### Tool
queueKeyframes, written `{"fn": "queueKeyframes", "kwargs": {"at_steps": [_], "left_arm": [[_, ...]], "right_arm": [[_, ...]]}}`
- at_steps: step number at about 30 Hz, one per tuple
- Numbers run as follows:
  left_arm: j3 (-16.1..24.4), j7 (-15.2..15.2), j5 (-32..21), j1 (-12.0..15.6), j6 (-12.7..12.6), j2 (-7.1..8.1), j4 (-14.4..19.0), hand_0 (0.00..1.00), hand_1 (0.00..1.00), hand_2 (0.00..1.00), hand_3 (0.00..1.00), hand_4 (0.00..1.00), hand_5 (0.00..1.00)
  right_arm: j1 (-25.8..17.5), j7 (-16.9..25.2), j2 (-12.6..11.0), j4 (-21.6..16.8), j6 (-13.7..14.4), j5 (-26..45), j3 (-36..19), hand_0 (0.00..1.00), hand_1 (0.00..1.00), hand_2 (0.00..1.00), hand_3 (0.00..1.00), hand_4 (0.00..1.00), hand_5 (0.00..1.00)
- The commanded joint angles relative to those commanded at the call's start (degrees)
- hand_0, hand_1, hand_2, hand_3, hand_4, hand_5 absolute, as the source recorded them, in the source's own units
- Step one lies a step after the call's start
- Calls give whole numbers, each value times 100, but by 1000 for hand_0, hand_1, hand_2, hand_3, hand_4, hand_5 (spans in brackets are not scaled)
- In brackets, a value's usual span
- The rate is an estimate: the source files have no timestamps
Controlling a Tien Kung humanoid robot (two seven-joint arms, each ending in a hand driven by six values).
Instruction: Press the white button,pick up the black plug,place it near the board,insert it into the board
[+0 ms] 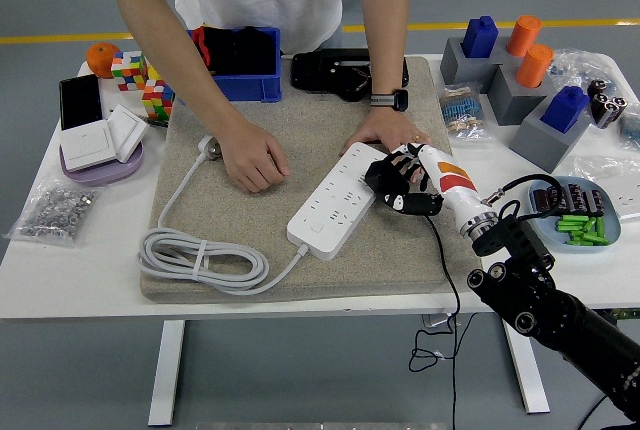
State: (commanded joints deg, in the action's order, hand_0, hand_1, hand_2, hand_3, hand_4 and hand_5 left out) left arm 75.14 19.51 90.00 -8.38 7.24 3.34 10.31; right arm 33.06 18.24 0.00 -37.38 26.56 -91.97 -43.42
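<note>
You see the right hand [402, 186] resting on the beige mat [290, 130], reaching in from the lower right. Its fingers are curled around the black plug [392, 197], which sits over the right edge of the white power strip [338, 200] and touches it or nearly so. A thin black cable [446, 260] trails from the plug toward the near table edge. The strip lies diagonally on the mat, its white cord [200, 255] coiled at the near left and its white plug [210, 147] lying at the far left. You can pick out the white button on the strip.

A person stands at the far side. 1 hand [255, 162] rests as a loose fist on the mat just beside the white plug, left of the strip. The other hand [385, 130], with a wristwatch, presses flat at the strip's far end, just beyond the robot's fingers. The left arm is out of view.
</note>
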Motion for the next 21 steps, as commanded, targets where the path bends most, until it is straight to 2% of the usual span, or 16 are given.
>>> {"fn": "queueKeyframes", "kwargs": {"at_steps": [11,21], "left_arm": [[23,4,10,-9,1,6,0,683,675,658,686,543,209],[33,6,18,-11,2,9,0,683,675,659,686,543,207]], "right_arm": [[41,-27,0,-131,0,26,88,237,265,305,535,750,2],[76,-35,0,-94,-9,61,287,237,265,306,534,750,2]]}}
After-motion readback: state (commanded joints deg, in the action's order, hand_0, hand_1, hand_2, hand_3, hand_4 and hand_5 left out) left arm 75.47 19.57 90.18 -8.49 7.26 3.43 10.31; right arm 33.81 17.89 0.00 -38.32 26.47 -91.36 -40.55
